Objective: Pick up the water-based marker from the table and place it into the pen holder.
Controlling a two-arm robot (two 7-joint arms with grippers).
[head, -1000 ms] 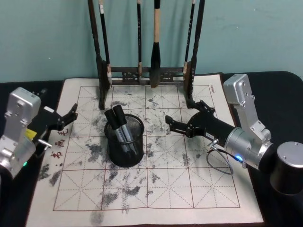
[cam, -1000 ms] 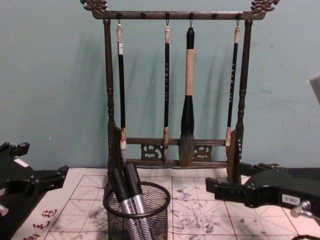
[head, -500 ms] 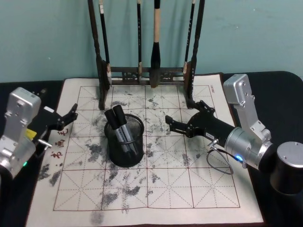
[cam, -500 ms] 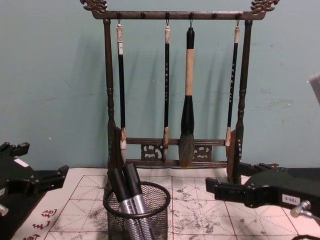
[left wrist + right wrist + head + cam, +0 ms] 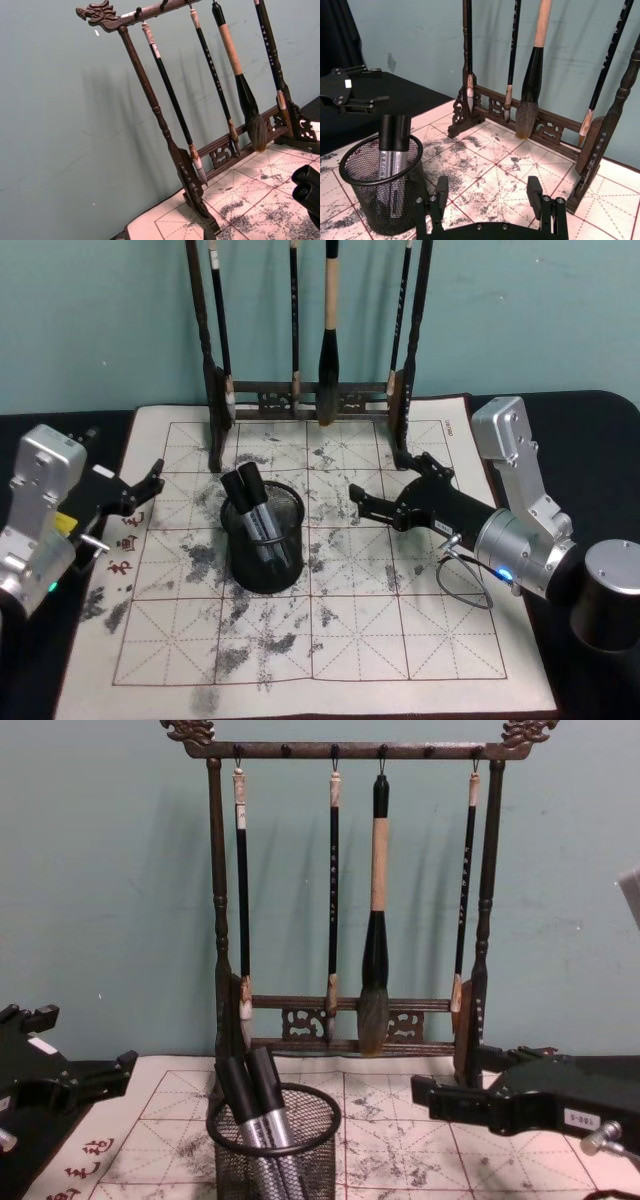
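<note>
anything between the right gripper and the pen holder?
Nothing visible. The right gripper sits open over the mat to the right of the pen holder, with only bare mat between them. Two markers already stand in the holder. The left gripper is on its far side.

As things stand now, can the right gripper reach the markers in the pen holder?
Probably yes. The right gripper is open and points toward the pen holder, with only bare mat between them. The markers stick out above the rim, leaning toward the left gripper, so that side is tighter.
</note>
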